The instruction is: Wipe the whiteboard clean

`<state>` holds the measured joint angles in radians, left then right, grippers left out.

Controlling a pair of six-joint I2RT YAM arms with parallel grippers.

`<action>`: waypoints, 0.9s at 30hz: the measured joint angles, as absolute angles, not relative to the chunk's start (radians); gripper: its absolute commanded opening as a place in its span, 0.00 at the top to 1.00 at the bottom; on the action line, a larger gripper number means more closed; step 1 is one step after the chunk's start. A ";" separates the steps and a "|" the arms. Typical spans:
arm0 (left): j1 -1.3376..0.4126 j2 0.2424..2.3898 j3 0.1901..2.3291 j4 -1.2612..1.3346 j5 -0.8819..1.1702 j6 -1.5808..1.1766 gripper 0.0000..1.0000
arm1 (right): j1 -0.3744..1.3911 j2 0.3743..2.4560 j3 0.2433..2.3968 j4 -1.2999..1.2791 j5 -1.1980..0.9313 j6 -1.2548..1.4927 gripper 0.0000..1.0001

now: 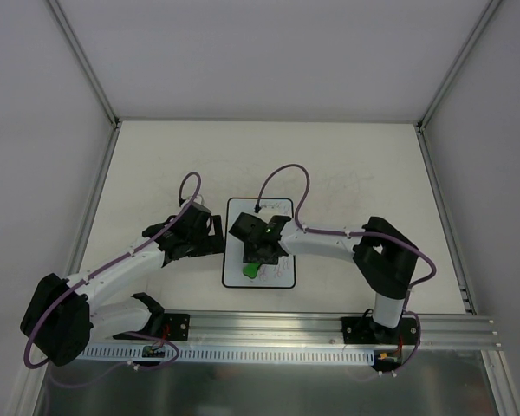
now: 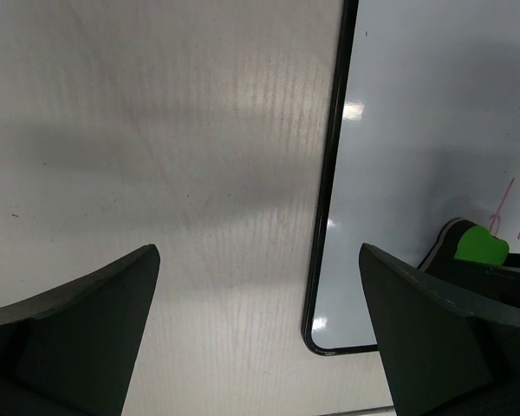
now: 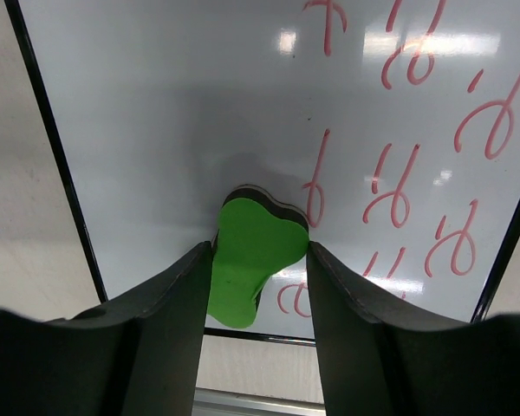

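Note:
The whiteboard point(image 1: 282, 208) lies flat in the middle of the table, white with a thin black border. In the right wrist view the whiteboard point(image 3: 173, 113) is blank on its left part and bears red scribbles point(image 3: 399, 191) on its right part. My right gripper point(image 3: 260, 260) is closing on the green eraser point(image 3: 251, 251), which rests on the board near its near edge; the eraser also shows from above point(image 1: 253, 270). My left gripper point(image 2: 260, 338) is open and empty over the bare tabletop, just left of the whiteboard's point(image 2: 416, 130) near left corner.
A metal rail point(image 1: 277, 328) runs along the near table edge by the arm bases. Grey walls with metal frame posts point(image 1: 95, 225) bound the cream table point(image 1: 347, 165) on three sides. Purple cables loop above both arms.

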<state>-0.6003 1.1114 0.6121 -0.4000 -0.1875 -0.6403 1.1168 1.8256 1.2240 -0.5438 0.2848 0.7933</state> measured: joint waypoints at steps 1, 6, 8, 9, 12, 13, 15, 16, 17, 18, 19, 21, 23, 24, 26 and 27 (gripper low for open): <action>-0.600 1.111 0.612 -0.400 -0.189 -0.640 0.01 | 1.117 1.831 1.225 -0.544 0.281 0.796 0.50; -0.600 1.119 0.612 -0.396 -0.192 -0.640 0.01 | 1.117 1.858 1.242 -0.548 0.274 0.801 0.50; -0.600 1.124 0.612 -0.396 -0.192 -0.640 0.01 | 1.117 1.867 1.251 -0.548 0.274 0.791 0.53; -0.600 1.125 0.612 -0.396 -0.192 -0.640 0.01 | 1.114 1.869 1.253 -0.549 0.274 0.780 0.56; -0.600 1.125 0.612 -0.393 -0.192 -0.640 0.01 | 1.107 1.869 1.256 -0.547 0.273 0.739 0.63; -0.600 1.124 0.609 -0.390 -0.192 -0.640 0.01 | 1.102 1.869 1.256 -0.546 0.272 0.721 0.65; -0.600 1.119 0.605 -0.388 -0.193 -0.640 0.01 | 1.087 1.867 1.255 -0.545 0.271 0.688 0.65; -0.600 1.115 0.602 -0.387 -0.193 -0.640 0.01 | 1.076 1.863 1.251 -0.543 0.271 0.667 0.65; -0.600 1.110 0.599 -0.386 -0.193 -0.640 0.01 | 1.065 1.858 1.246 -0.543 0.272 0.648 0.65; -0.600 1.106 0.597 -0.386 -0.193 -0.641 0.01 | 1.053 1.853 1.242 -0.545 0.272 0.621 0.67; -0.600 1.103 0.594 -0.386 -0.193 -0.641 0.01 | 1.044 1.849 1.238 -0.545 0.271 0.600 0.69; -0.600 1.103 0.591 -0.386 -0.193 -0.641 0.01 | 1.022 1.839 1.228 -0.547 0.271 0.544 0.73; -0.600 1.103 0.591 -0.386 -0.192 -0.641 0.01 | 1.006 1.831 1.217 -0.545 0.264 0.500 0.73; -0.600 1.103 0.591 -0.386 -0.192 -0.641 0.01 | 1.000 1.827 1.211 -0.544 0.257 0.479 0.73; -0.600 1.103 0.591 -0.386 -0.192 -0.641 0.01 | 0.989 1.815 1.198 -0.542 0.247 0.435 0.73; -0.600 1.103 0.591 -0.385 -0.192 -0.641 0.02 | 0.986 1.810 1.192 -0.543 0.245 0.418 0.74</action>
